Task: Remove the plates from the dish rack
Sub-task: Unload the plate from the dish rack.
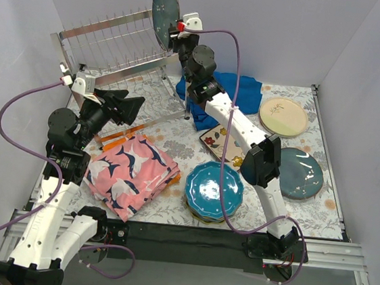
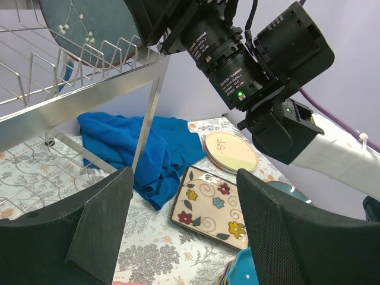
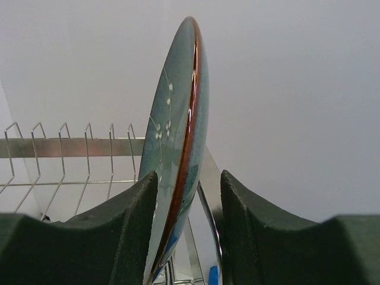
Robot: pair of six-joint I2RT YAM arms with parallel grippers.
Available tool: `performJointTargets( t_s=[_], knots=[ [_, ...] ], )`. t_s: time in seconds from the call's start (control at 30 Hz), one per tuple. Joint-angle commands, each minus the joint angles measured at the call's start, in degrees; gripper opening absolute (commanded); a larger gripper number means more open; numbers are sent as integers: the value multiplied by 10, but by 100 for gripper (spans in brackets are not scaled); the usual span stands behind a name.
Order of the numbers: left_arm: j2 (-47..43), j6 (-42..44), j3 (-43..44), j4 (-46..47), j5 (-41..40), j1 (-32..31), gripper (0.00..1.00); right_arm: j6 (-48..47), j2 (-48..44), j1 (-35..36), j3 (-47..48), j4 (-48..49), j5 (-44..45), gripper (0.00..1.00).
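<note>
A dark teal plate (image 1: pixel 165 10) (image 3: pixel 178 119) stands on edge at the right end of the silver dish rack (image 1: pixel 112 39) (image 3: pixel 59 145). My right gripper (image 1: pixel 176 31) (image 3: pixel 187 178) is closing around its lower rim. The left pad lies on the plate's face, and a rack wire runs beside the right pad. My left gripper (image 1: pixel 127 105) (image 2: pixel 184 178) hangs open and empty in front of the rack (image 2: pixel 89 95), above the table. On the table lie a cream plate (image 1: pixel 283 117), a dark teal plate (image 1: pixel 301 173), a square floral plate (image 1: pixel 215 140) (image 2: pixel 214 205) and a teal dotted stack (image 1: pixel 213 189).
A crumpled blue cloth (image 1: pixel 246 90) (image 2: pixel 136 142) lies right of the rack under my right arm. A folded pink patterned cloth (image 1: pixel 132 174) lies at the front left. White walls enclose the table on three sides.
</note>
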Motion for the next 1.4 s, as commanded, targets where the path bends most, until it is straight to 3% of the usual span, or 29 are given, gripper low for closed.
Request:
performJointTargets(
  t_s=[0.0, 0.13, 0.23, 0.3, 0.43, 0.77, 0.87, 1.1, 1.37],
  knots=[
    [-3, -2, -1, 8, 10, 9, 68, -29, 11, 4, 30, 58, -8, 51],
    [-3, -2, -1, 9, 10, 11, 68, -44, 18, 4, 32, 61, -24, 51],
    [-1, -5, -2, 12, 12, 14, 68, -70, 23, 4, 28, 67, -26, 35],
    [0, -4, -3, 12, 12, 16, 68, -82, 21, 5, 23, 73, -26, 29],
    [0, -3, -5, 12, 7, 17, 68, -96, 10, 5, -1, 92, -31, 2],
    [-1, -1, -5, 11, 1, 20, 68, -141, 2, 17, -1, 134, -72, 1],
    [1, -3, -5, 12, 5, 23, 68, -117, -7, 21, -3, 153, -72, 1],
    [4, -8, -7, 15, 11, 30, 68, 39, 3, 21, 25, 184, -40, 1],
    [-1, -9, -7, 16, 10, 31, 68, 88, -7, 21, 27, 208, -27, 1]
  ],
)
